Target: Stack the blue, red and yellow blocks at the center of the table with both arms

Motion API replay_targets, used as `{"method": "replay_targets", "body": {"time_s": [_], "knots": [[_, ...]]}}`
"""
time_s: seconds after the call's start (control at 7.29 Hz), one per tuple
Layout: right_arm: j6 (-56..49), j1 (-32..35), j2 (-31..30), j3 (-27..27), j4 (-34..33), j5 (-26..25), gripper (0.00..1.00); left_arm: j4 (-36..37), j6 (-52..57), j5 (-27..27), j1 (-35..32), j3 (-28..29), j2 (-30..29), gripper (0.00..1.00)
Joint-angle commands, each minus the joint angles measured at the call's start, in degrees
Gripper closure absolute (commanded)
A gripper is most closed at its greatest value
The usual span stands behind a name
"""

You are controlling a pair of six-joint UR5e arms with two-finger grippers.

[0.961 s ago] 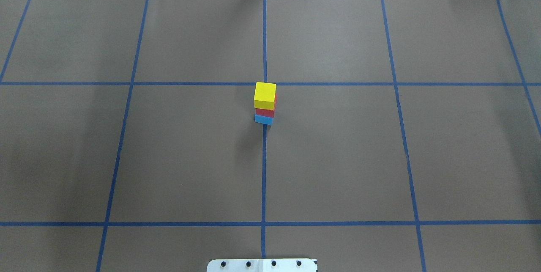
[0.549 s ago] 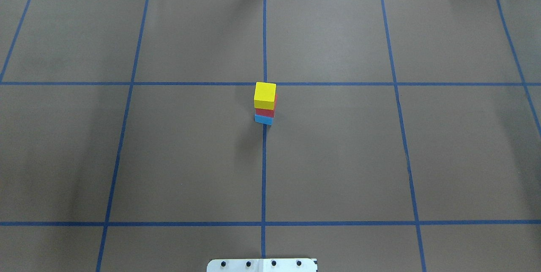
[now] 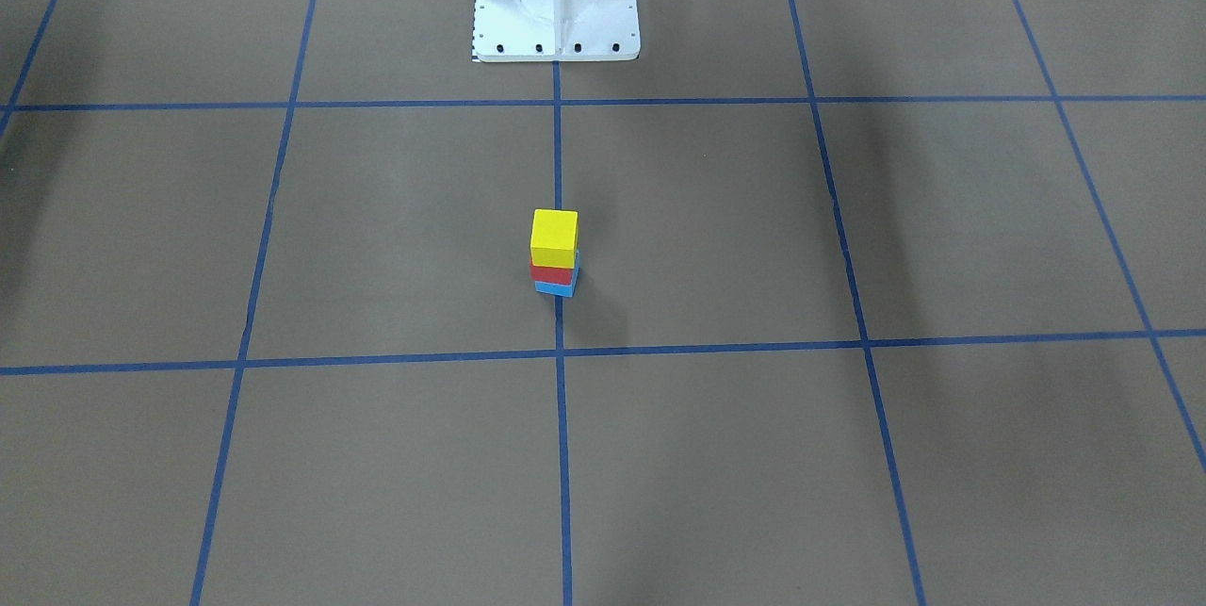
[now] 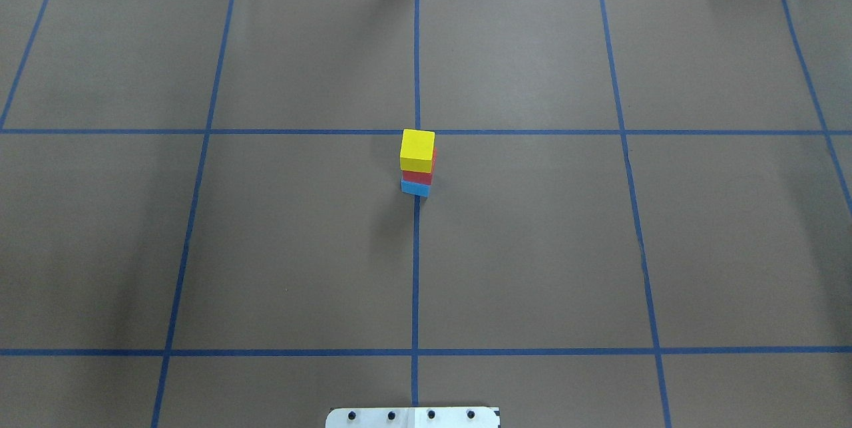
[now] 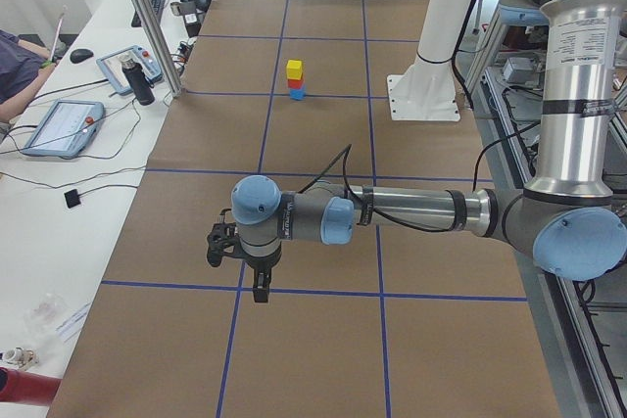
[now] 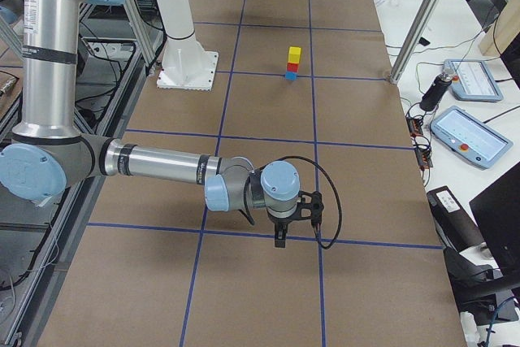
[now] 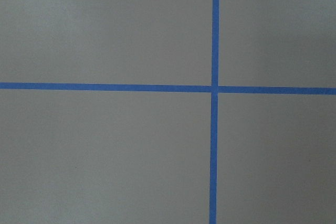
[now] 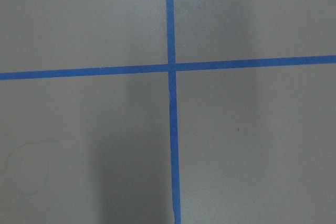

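**Fig.** Three-block stack at table ctr; both arms parked at the table ends.

(a) Overhead view: yellow block [image 4: 417, 148] on red block [image 4: 417, 177] on blue block [image 4: 415, 188]. The stack stands upright on the brown-papered table [image 4: 532, 248], on the ctr tape line, just at 6 o'clock of the middle tape crossing [image 4: 417, 132]. Blue sits slightly askew under red. No gripper touches the stack.

(b) Side views: left gripper [image 5: 258, 289] and right gripper [image 6: 279, 238] each hang pointing down over a tape crossing, well apart from the stack, which lies toward 12 o'clock of each. Claw opening: cannot tell for either, since both are seen only from the table ends. Wrist cams show only paper and tape, and neither shows a block.

(c) Judgement: stacking appears complete, w/ the step in hand being to hold clear. To do it well, keep any arm travel high and out at the table ends, w/ no sweep across ctr. The narrow tower looks easy to topple w/ a light knock.
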Motion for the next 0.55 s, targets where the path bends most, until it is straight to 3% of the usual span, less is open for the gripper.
{"method": "replay_targets", "body": {"time_s": [0.0,0.41], "knots": [[0.06,0.19,0.35,0.18,-0.12,0.52,0.01,0.04,-0.12,-0.06,0.09,-0.07,-0.20,0.00],[0.06,2.03,0.18,2.28,-1.26,0.61,0.01,0.04,-0.04,-0.06,0.09,-0.07,-0.20,0.00]]}}
